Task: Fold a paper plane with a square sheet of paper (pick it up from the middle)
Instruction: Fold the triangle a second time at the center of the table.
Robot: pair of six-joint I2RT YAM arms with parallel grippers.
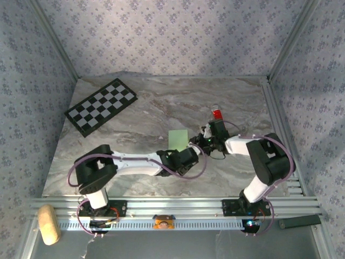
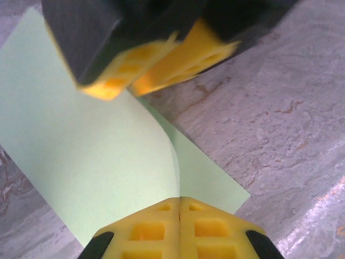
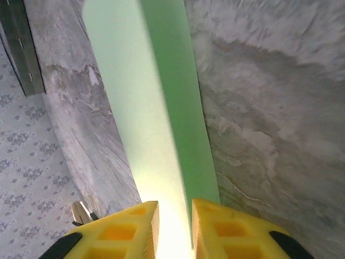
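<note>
The square sheet of paper (image 1: 177,138), plain light green, lies mid-table with its right side lifted. My left gripper (image 2: 179,198) is shut on the sheet's right edge (image 2: 81,145), which curls up off the marble into the closed yellow jaws. From the right, my right gripper (image 3: 174,208) stands open, and the raised paper (image 3: 140,108) runs through the gap between its jaws. Its yellow fingers (image 2: 183,59) hang over the sheet's far part in the left wrist view. Both grippers are at the sheet's right edge (image 1: 195,147). A paper plane is out of view.
A black-and-white checkerboard (image 1: 101,106) lies at the back left. A red tube (image 1: 217,114) stands just behind the right gripper. Metal rails (image 1: 280,129) run along the table's right side and front edge. A tan block (image 1: 48,224) sits off the table at the bottom left.
</note>
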